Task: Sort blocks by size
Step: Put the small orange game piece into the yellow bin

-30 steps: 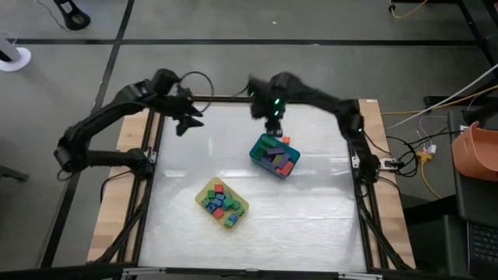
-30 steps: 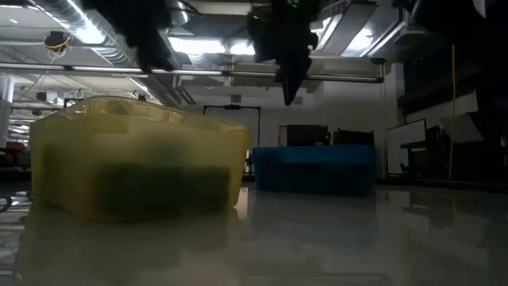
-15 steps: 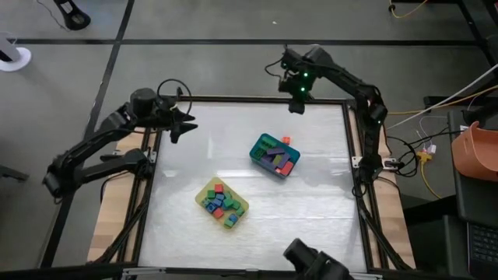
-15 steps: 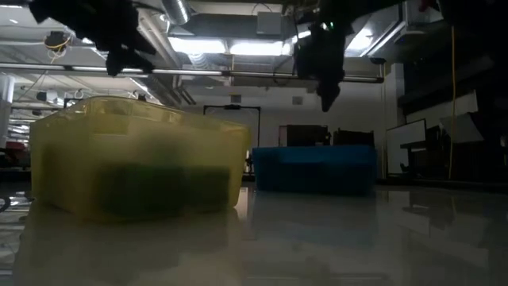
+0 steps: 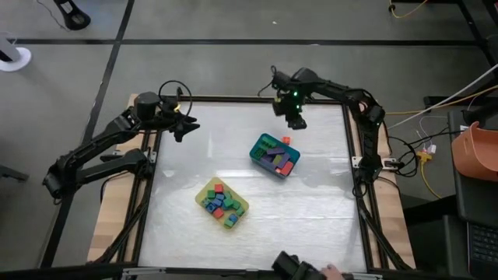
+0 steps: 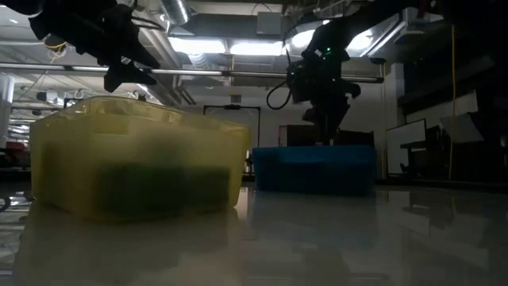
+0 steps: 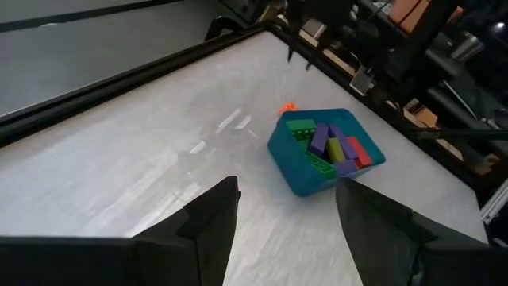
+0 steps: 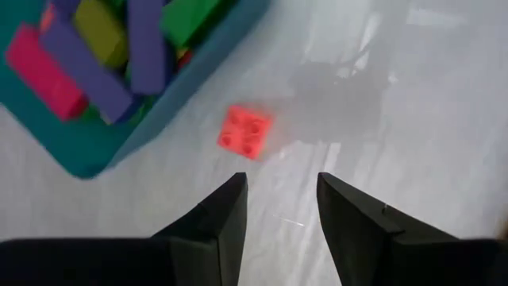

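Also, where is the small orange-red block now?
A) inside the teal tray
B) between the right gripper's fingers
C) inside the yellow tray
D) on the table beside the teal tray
D: the orange-red block lies flat on the bare table just outside the wall of the teal tray, and the right gripper is open above it, holding nothing.

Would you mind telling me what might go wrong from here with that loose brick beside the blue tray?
The orange brick lies on the table right beside the blue tray, so the right hand, open above it, might bump the tray wall on the way down. The tray already looks heaped with bars, so a knock might spill some.
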Tool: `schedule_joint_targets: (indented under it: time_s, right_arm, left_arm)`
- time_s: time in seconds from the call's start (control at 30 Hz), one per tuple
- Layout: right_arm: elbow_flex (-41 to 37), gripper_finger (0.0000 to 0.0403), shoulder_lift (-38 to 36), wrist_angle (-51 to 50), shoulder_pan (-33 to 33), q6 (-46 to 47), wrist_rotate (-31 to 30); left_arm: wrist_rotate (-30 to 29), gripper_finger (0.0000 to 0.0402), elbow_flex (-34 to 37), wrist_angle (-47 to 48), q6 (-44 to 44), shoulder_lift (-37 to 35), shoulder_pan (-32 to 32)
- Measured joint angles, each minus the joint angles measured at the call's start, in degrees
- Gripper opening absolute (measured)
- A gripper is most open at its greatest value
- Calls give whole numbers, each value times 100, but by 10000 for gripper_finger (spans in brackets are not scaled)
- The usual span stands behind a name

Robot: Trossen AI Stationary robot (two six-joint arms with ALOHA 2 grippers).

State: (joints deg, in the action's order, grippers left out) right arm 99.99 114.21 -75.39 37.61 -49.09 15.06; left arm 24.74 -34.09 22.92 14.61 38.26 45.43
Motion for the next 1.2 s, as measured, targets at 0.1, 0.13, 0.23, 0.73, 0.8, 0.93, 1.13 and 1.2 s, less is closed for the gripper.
schedule_joint_targets:
  time_s: [0.1, 0.13, 0.23, 0.73, 0.8, 0.93, 1.13, 1.2]
  right_arm:
    - [-244, 152, 4, 101, -196, -606, -122]
    - [-330, 152, 2, 203, -266, -723, -219]
    - [-586, 152, 7, 514, -453, -844, -560]
    - [-1089, 152, 7, 1402, -798, -1720, -1452]
    - [-1089, 152, 7, 1597, -796, -1620, -1453]
    - [-1087, 152, 7, 1973, -796, -1095, -1450]
    - [-1087, 152, 7, 2048, -796, -768, -1450]
    - [-1087, 152, 7, 2048, -796, -760, -1450]
  left_arm:
    - [-61, 200, 0, 0, 0, 0, 0]
    - [-90, 200, 0, 0, -2, 0, 0]
    - [-103, 200, 0, 2, -1, 2, 0]
    - [-121, 200, 0, 60, -333, 2, 0]
    - [-121, 200, 0, 55, -391, 2, 0]
    - [-121, 200, 0, 57, -428, 2, 0]
    - [-121, 200, 0, 53, -611, 2, 0]
    - [-121, 200, 0, 52, -686, 2, 0]
